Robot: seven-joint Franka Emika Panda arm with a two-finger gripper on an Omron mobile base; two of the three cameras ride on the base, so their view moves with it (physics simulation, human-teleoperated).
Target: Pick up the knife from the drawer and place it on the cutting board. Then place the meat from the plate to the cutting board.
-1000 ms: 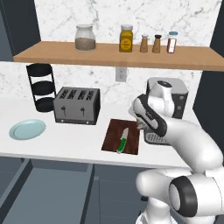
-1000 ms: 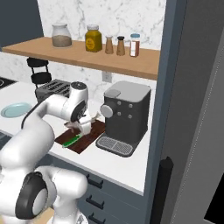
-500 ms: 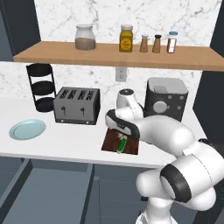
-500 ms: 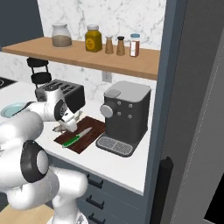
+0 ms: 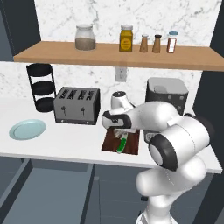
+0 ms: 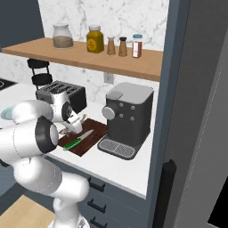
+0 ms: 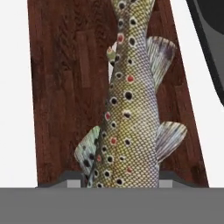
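1. fish (image 7: 127,109) hangs between the fingers over the cutting board (image 7: 65,87), body running along the board's length; spotted scaly skin, fins out to the sides; probably light, a bit limp and slick, so best held across the thick middle, not tail or fins
2. gripper (image 5: 117,130) closed on the fish, judged from the hand view where it fills the gap at the fingertips; fingertips themselves barely visible
3. knife (image 5: 121,144) already on the board, green handle toward the near edge
4. plate (image 5: 27,129) far left on the counter, bare
5. hand view gives the fish's skin and its line-up with the board; left base view gives the plate, toaster (image 5: 77,105) and open drawer (image 5: 43,192) below; right base view gives the knife's blade (image 6: 86,135) and coffee machine (image 6: 127,118) right of the board
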